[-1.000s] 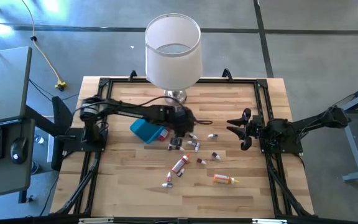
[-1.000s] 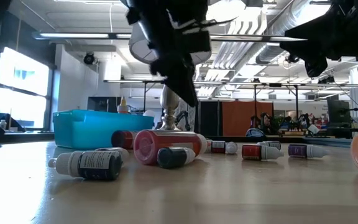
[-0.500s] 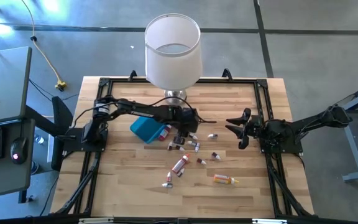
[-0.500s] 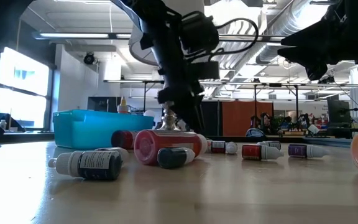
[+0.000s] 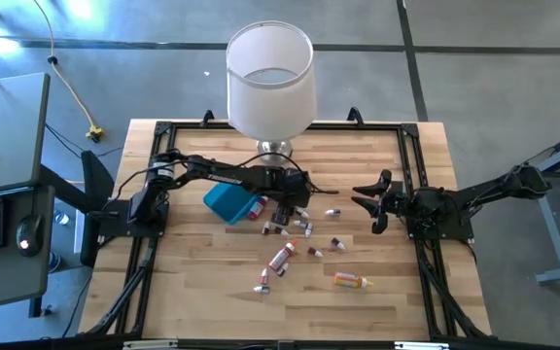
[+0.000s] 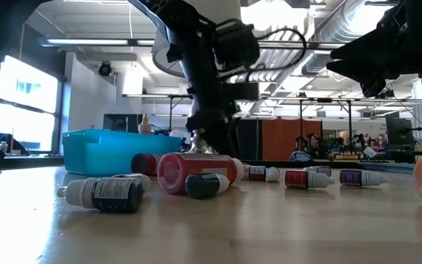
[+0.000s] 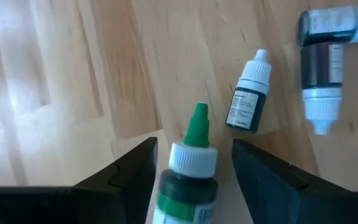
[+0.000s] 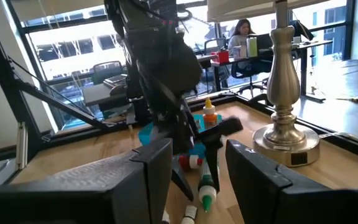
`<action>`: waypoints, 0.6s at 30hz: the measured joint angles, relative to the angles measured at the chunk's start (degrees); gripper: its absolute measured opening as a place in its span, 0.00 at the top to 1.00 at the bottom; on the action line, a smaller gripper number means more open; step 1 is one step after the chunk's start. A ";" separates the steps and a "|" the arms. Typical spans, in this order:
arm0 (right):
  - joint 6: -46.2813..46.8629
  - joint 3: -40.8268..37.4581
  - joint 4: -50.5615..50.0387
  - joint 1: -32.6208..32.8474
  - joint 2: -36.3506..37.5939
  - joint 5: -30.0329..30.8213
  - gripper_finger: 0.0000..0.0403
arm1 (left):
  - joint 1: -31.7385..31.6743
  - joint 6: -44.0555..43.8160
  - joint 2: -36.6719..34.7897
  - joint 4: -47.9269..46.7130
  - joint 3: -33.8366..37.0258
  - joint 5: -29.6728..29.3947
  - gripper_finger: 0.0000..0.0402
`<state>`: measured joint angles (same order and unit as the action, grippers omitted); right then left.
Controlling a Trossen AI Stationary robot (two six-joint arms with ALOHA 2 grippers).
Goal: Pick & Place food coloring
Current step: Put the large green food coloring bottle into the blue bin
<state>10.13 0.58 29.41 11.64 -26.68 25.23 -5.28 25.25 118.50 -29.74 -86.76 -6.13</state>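
Observation:
Several small food coloring bottles lie on their sides on the wooden table (image 5: 202, 282), right of a blue tray (image 5: 224, 202). My left gripper (image 5: 282, 218) slants down low over this cluster, open. In the left wrist view its fingers (image 7: 135, 171) stand on either side of a dark bottle with a white collar and green tip (image 7: 190, 177), with a gap showing on each side. A dark white-capped bottle (image 7: 248, 93) and another (image 7: 321, 81) lie just beyond it. My right gripper (image 5: 372, 206) waits level above the table's right part, open with nothing between its fingers (image 8: 154, 162).
A lamp with a white shade (image 5: 270, 78) stands on its silver base (image 5: 276, 149) at the far edge, just behind the left arm. A larger red bottle (image 5: 281, 258) and an orange one (image 5: 351, 281) lie nearer the front. A black frame (image 5: 411, 175) rims the table.
My left gripper has come down toward the cluster of bottles by the blue tray and now stands low around the green-tipped bottle. The bottles have stayed where they lay.

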 joint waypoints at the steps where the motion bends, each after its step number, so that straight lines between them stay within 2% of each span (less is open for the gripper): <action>1: 0.03 0.00 0.02 0.00 0.00 0.01 0.64 | 0.00 0.00 0.11 -0.94 0.13 -0.03 0.49; 18: -0.09 0.00 0.03 0.00 0.00 0.13 0.64 | 0.00 -0.06 2.76 -0.76 -0.15 -1.86 0.50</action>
<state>10.04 0.58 29.44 11.64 -26.68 25.36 -5.28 25.19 121.25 -30.50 -86.91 -7.99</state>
